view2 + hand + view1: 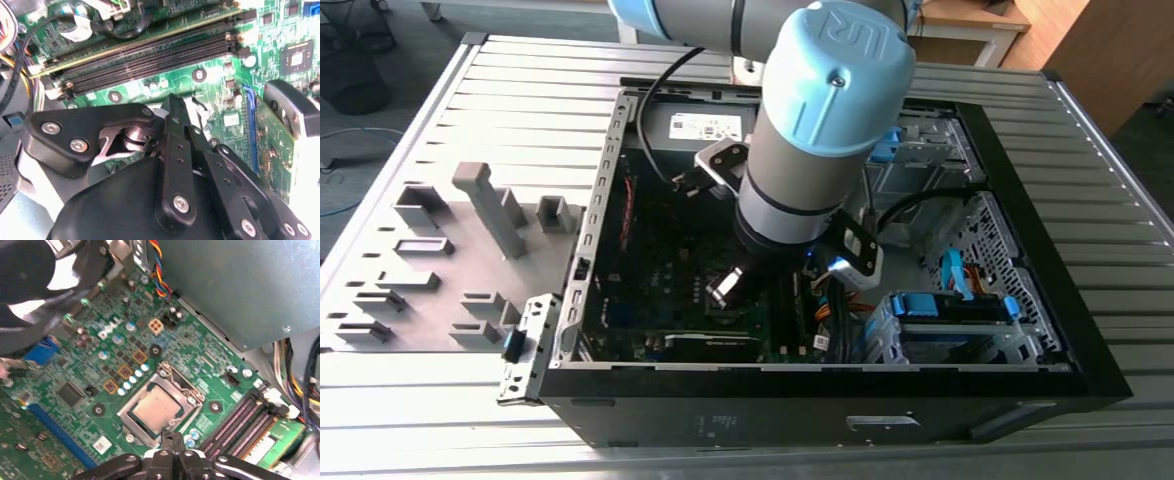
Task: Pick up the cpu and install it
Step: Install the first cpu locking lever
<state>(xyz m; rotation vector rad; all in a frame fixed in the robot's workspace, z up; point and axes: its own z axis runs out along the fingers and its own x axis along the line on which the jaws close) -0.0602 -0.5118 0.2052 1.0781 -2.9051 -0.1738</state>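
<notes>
The arm reaches down into the open computer case [787,420] that lies on the slatted metal worktop [440,420]. The gripper [173,439] hangs low over the green motherboard [100,385]. In the first wrist view the cpu [156,409] lies flat and square in its socket [131,426], silvery top up, between the memory slots [240,420] and a row of small round capacitors. The gripper's two fingers are drawn together with nothing between them, their tips just beside the socket's edge nearest the camera and apart from the chip itself. The cpu looks set in place; whether the socket's metal frame is latched down over it is hard to tell from this angle. By its look the chip is light, thin and quite stiff, with a smooth metal top that offers little friction. It is also fragile, since the contacts beneath it and the socket would likely suffer from any tilt or scrape. The sound hold is on two opposite edges of the darker rim, kept level – never pressed from above.
</notes>
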